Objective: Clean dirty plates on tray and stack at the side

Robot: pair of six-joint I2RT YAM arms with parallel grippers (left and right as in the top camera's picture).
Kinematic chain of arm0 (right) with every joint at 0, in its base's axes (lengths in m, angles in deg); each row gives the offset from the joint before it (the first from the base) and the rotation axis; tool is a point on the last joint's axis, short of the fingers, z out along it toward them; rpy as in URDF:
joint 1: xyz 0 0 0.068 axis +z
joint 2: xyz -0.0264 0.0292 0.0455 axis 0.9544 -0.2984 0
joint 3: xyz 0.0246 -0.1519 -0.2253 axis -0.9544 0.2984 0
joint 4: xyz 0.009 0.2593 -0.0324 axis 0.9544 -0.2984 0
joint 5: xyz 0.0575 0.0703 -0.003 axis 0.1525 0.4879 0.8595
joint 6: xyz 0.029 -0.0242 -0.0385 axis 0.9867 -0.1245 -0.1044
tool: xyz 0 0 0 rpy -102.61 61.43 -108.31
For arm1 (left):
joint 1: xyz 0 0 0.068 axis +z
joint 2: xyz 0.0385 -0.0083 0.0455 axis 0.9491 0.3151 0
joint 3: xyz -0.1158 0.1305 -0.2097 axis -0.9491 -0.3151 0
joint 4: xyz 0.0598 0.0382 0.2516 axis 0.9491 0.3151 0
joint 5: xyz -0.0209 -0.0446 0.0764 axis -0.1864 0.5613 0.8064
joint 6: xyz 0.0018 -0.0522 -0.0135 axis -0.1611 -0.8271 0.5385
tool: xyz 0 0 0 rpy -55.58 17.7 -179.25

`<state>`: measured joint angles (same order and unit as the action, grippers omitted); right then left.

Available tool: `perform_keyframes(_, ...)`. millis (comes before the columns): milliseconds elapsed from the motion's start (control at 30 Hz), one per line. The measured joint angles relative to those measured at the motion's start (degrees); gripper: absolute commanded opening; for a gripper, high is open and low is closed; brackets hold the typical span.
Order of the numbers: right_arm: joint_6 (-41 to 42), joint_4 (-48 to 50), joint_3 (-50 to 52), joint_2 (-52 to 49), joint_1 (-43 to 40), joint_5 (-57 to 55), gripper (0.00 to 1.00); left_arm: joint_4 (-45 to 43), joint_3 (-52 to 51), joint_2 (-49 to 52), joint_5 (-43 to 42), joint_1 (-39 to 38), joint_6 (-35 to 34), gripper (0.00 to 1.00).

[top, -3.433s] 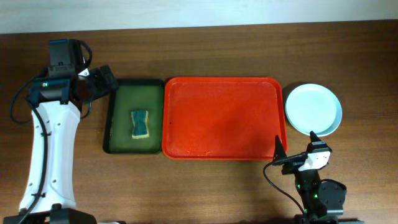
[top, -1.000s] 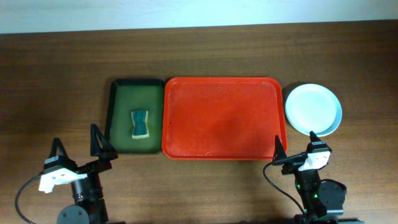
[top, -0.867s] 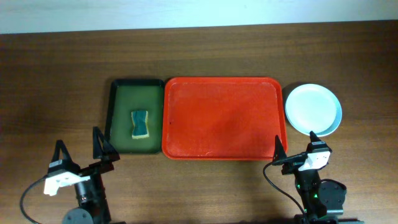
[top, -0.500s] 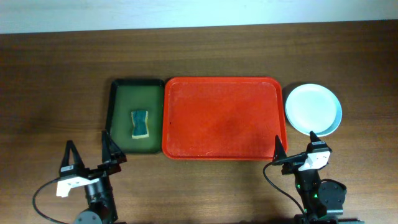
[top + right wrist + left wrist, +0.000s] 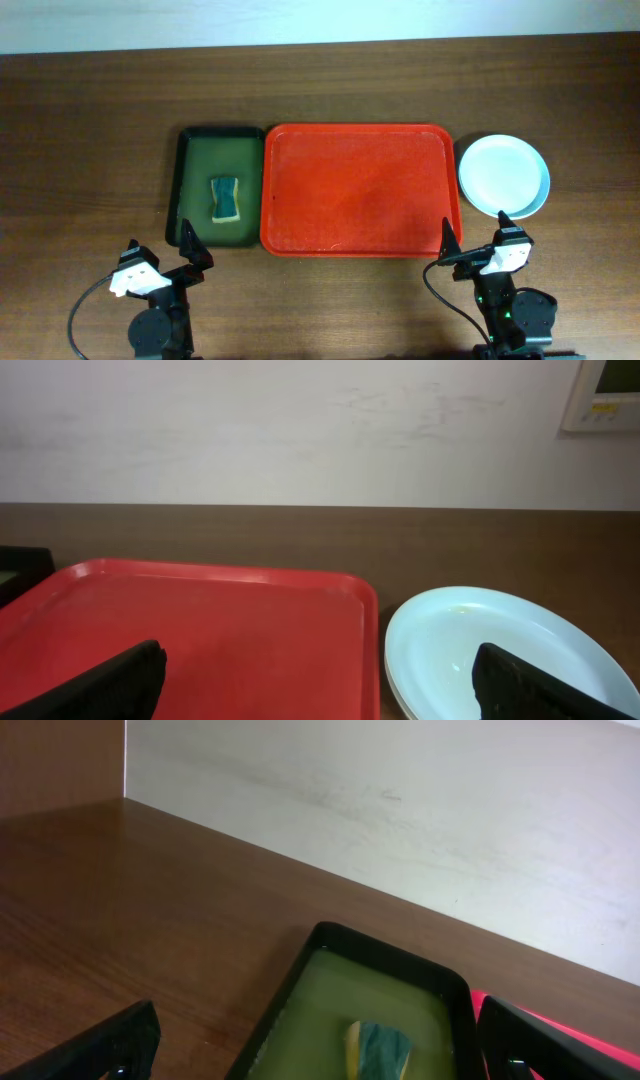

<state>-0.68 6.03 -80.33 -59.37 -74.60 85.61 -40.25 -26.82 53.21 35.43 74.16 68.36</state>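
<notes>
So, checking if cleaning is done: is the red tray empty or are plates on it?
Empty. The red tray shows only bare surface overhead; the plates sit stacked beside its right edge.

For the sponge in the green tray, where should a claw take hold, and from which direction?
Grip the sponge at its pinched-in waist. It lies flat in the green tray, long axis pointing away from the robot, so come straight down and close across the waist from left and right. The rim probably rules out a side approach; the left claw is nearest.
</notes>
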Motion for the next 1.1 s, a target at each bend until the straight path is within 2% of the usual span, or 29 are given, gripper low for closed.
perform_keyframes(133,0.0,0.0,0.0,0.0,0.0,0.0,0.99,-0.2,0.0,0.0,0.0,0.0,0.0,0.99)
perform_keyframes(267,0.0,0.0,0.0,0.0,0.0,0.0,0.99,-4.9,0.0,0.0,0.0,0.0,0.0,0.99)
perform_keyframes(400,0.0,0.0,0.0,0.0,0.0,0.0,0.99,-0.2,0.0,0.0,0.2,0.0,0.0,0.99)
perform_keyframes(867,0.0,0.0,0.0,0.0,0.0,0.0,0.99,-0.1,-0.1,0.0,0.2,0.0,0.1,0.99)
perform_keyframes(967,0.0,0.0,0.0,0.0,0.0,0.0,0.99,0.1,-0.1,0.0,-1.3,0.0,4.5,0.99)
perform_keyframes(1100,0.0,0.0,0.0,0.0,0.0,0.0,0.99,0.6,-0.1,0.0,-6.0,0.0,14.3,0.99)
